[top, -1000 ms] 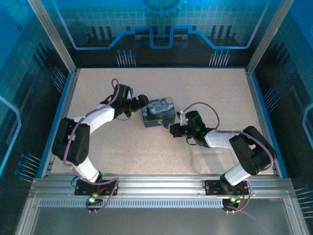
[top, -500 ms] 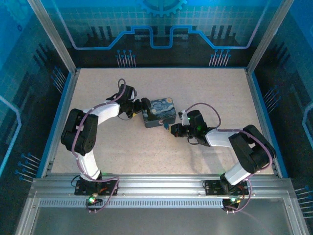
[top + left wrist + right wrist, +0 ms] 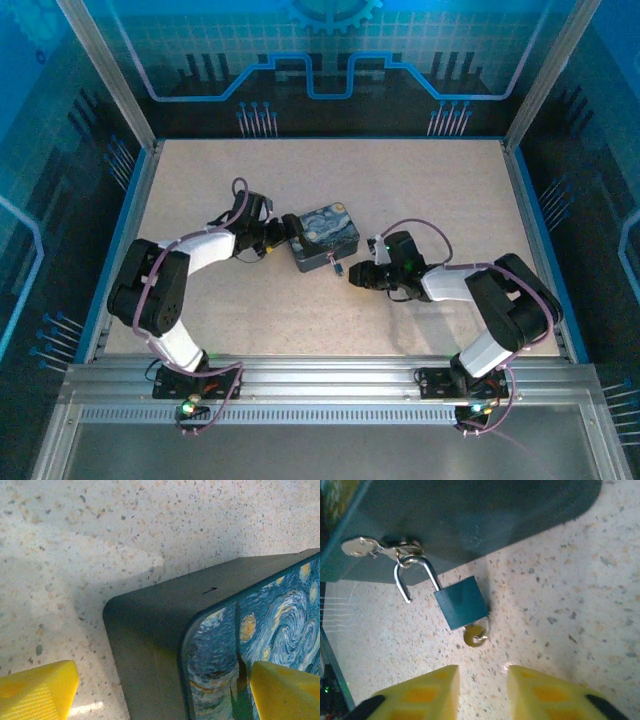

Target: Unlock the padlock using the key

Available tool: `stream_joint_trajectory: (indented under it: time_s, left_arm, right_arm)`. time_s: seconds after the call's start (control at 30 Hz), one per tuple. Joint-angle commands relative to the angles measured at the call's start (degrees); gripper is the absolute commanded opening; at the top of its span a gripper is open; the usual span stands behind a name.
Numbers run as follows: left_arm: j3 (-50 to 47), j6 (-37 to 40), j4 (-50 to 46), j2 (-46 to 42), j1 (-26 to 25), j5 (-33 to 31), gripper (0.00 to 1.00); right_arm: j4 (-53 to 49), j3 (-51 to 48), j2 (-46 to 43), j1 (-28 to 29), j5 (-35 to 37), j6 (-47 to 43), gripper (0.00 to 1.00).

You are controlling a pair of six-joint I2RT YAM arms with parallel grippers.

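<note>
Hanging from the hasp [image 3: 380, 547] of the tin [image 3: 470, 515], the padlock [image 3: 461, 609] shows one shackle leg standing free, with the key [image 3: 475, 634] in its base, so unlocking looks done. The right gripper [image 3: 481, 680], just below, is partly open and empty. The left gripper [image 3: 160, 695] straddles the tin's corner wide open, holding nothing. The next move probably calls only for backing clear.

My yellow fingers [image 3: 37, 692] are standing wide apart, straddling a corner of the starry-print tin [image 3: 150, 625] on the speckled table [image 3: 75, 540].
</note>
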Motion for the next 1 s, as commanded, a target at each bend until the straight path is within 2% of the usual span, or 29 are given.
stream_joint_trajectory:
  time_s: [0.0, 0.23, 0.37, 0.63, 0.7, 0.8, 0.97]
  left_arm:
    - [-3.79, -1.04, -4.59, -1.22, -0.22, -0.36, 0.89]
    - [-6.67, -2.56, -4.06, -3.7, -1.49, -0.5, 0.89]
    - [-7.95, -3.28, -3.82, -4.91, -2.0, -0.84, 0.89]
    - [-9.96, -3.66, -3.55, -6.49, -2.0, -0.6, 0.89]
    - [-9.93, -3.61, -3.69, -6.92, -2.0, -0.92, 0.89]
    - [-9.46, -3.45, -3.99, -7.35, -1.98, -1.13, 0.89]
    - [-8.42, -3.49, -3.98, -7.33, -2.0, -0.86, 0.89]
  right_arm:
    - [-1.23, -0.88, -3.35, -1.62, -0.83, -1.27, 0.4]
    - [4.19, 2.9, -3.92, -4.95, -6.48, -4.34, 0.57]
    - [4.74, 8.95, 1.13, -5.85, -8.97, -4.44, 0.59]
    - [8.46, 15.75, 9.4, -5.93, -8.18, -3.14, 0.6]
    - [9.28, 14.98, 8.99, -5.93, -7.43, -3.88, 0.61]
    - [12.01, 10.49, 6.38, -6.25, -7.32, -5.5, 0.67]
    - [16.26, 4.24, 4.05, -8.35, -12.84, -7.03, 0.71]
